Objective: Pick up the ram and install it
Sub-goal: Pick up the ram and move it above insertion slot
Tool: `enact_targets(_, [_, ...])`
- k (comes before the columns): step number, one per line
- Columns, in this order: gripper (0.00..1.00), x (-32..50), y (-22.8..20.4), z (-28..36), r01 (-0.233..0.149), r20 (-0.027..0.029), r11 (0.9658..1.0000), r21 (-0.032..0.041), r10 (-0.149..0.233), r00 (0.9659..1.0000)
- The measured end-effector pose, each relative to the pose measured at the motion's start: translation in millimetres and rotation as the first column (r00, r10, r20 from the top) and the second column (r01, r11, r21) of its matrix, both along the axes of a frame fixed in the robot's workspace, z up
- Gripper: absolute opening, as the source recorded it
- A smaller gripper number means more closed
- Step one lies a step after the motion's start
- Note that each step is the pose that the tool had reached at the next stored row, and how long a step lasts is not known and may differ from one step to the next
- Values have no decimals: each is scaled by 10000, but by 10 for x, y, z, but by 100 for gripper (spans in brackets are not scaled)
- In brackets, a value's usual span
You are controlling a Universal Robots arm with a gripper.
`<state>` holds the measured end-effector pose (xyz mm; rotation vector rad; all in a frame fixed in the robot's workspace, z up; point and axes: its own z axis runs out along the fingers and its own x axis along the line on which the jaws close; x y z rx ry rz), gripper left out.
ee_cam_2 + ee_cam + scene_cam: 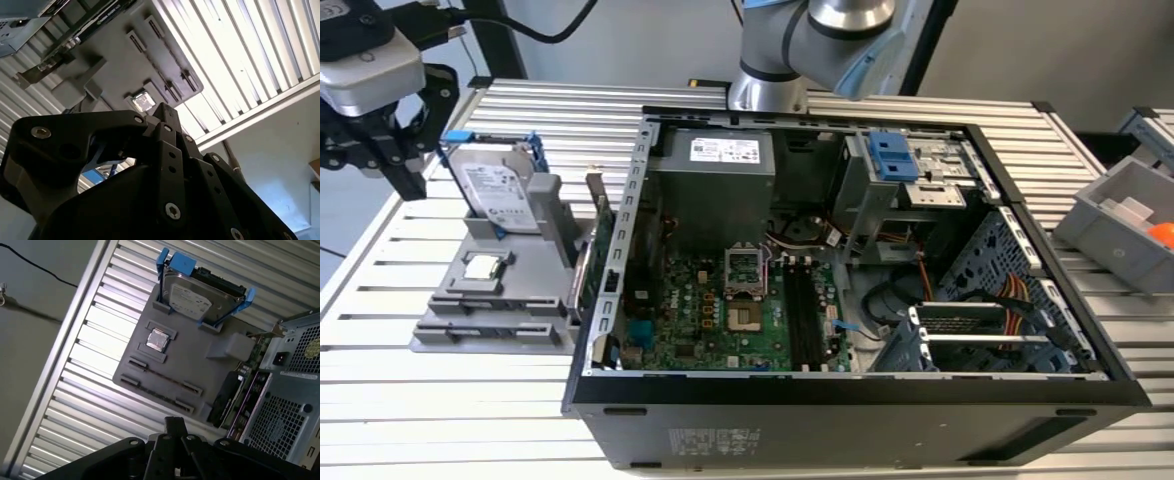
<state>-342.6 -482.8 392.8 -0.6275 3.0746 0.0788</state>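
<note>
- The ram is taken to be the thin dark strip seen edge-on in the first wrist view. It is set in a long slot of the grey holder, between small end brackets. Its chips cannot be made out, and it is not yet seated in the computer.
- The hand is seen at the exterior view's upper left, raised above the desk, beyond the holder's far corner and well apart from the ram. It is partly cut off by the picture's edge, and its fingers are pressed together.
- Held upright in the holder is a hard drive in a blue frame. A processor chip is laid flat in a square recess in front of it. A green card with a metal bracket is stood on edge at the side next to the case.
- The open computer case is placed just beside the holder, on the exterior view's right. A motherboard with long black memory slots, a power supply, a blue drive caddy and orange and yellow cables are contained in it.
- A grey bin at the exterior view's right edge is cut off. An orange item is glimpsed inside it, too little shown to be named.
- The arm is seen behind the case, its upper part cut off.
</note>
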Motion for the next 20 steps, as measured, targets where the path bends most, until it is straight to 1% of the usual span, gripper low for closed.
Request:
enact_targets(3, [0,0,0,0,-326,1,9995,1,326,9995])
enact_targets(5, [0,0,0,0,-550,0,9985,0,550,9985])
enact_targets(8, [0,0,0,0,-886,0,9961,1,886,9961])
enact_targets(10, [0,0,0,0,-1113,1,9938,1,1113,9938])
enact_targets(15, [0,0,2,0,-1619,0,9868,1,1619,9868])
enact_targets(17, [0,0,2,0,-1824,1,9832,0,1824,9832])
enact_targets(20, [0,0,2,0,-2144,0,9768,0,2144,9768])
